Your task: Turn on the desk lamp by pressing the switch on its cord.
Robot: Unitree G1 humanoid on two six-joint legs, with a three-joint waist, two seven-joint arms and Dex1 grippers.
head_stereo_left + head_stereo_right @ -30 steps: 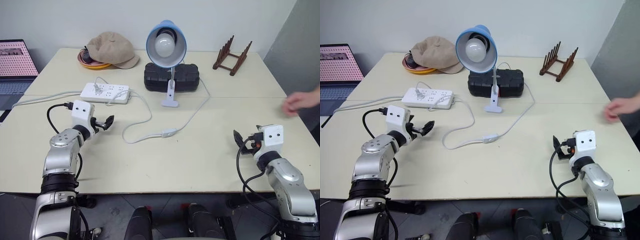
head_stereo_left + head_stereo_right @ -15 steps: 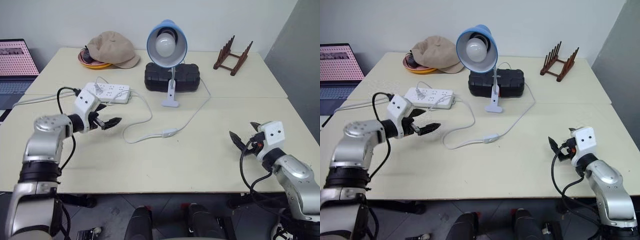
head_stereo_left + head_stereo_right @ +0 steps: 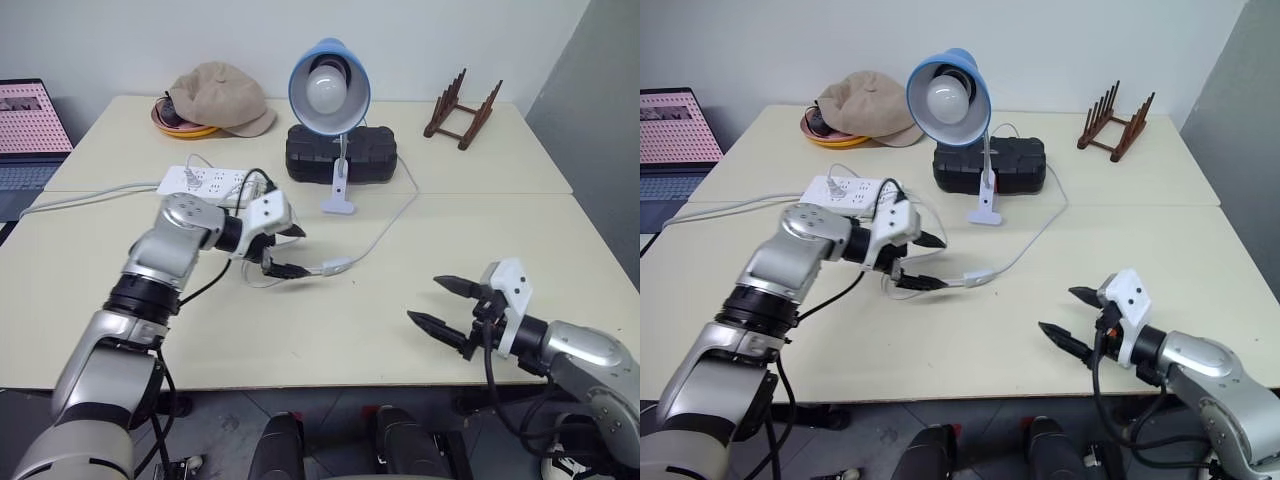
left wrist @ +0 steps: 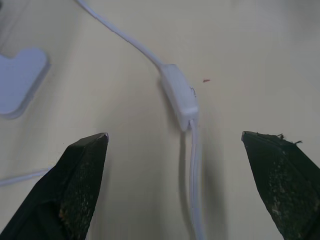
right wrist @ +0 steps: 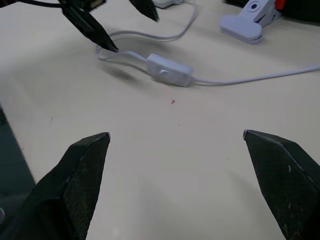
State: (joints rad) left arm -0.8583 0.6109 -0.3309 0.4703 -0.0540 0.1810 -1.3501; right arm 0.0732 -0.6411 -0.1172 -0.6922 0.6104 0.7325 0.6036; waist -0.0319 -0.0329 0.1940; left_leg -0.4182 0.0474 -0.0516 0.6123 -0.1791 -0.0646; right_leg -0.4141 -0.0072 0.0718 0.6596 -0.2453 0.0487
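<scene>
The desk lamp [image 3: 330,85], blue shade and white bulb, stands unlit on its clip base at the middle back of the table. Its thin white cord [image 3: 385,228] curves forward to the switch [image 3: 336,266], which lies flat on the tabletop. My left gripper [image 3: 300,252] is open just left of the switch, its two black fingertips pointing at it, apart from it. In the left wrist view the switch [image 4: 178,96] lies a little beyond the spread fingers. My right gripper [image 3: 424,300] is open near the front right, empty, pointing left toward the switch [image 5: 170,70].
A white power strip [image 3: 205,182] lies behind my left arm. A black case [image 3: 340,155] sits behind the lamp's clip. A tan cap [image 3: 215,95] rests at the back left, a wooden rack [image 3: 462,108] at the back right, a laptop [image 3: 30,130] at the far left.
My left gripper swung right to the switch and its wrist turned. My right gripper moved left and turned toward the switch. A person's hand at the right edge has gone.
</scene>
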